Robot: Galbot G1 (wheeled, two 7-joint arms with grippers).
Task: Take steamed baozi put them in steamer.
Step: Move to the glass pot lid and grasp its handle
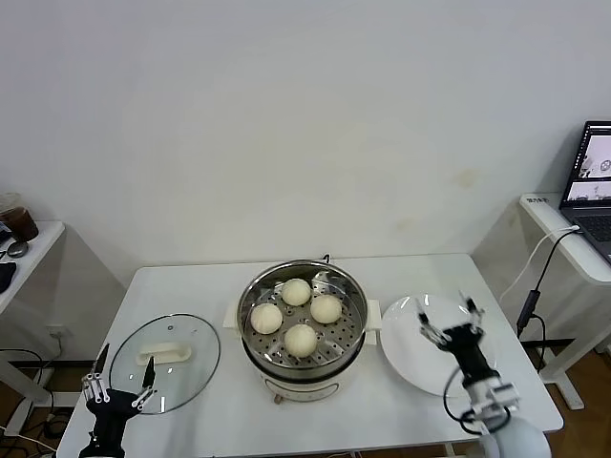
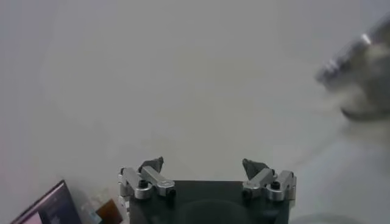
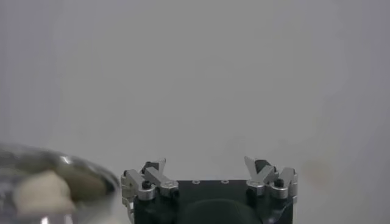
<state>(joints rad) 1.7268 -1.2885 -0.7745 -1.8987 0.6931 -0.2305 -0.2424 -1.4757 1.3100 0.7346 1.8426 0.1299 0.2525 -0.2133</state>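
**All four baozi in the steamer, both grippers empty**

The right gripper (image 1: 446,320) is hovering over the plate (image 1: 406,367), just right of the steamer (image 1: 304,329), its fingers spread wide and holding nothing. The left gripper (image 1: 122,375) is hanging at the near edge of the glass lid (image 1: 164,363), well left of the steamer, also spread and empty. The four baozi (image 1: 297,315) are sitting clustered on the perforated tray inside the steamer, between the two arms. The right gripper is nearer them; the plate is bare, so the loading looks finished.
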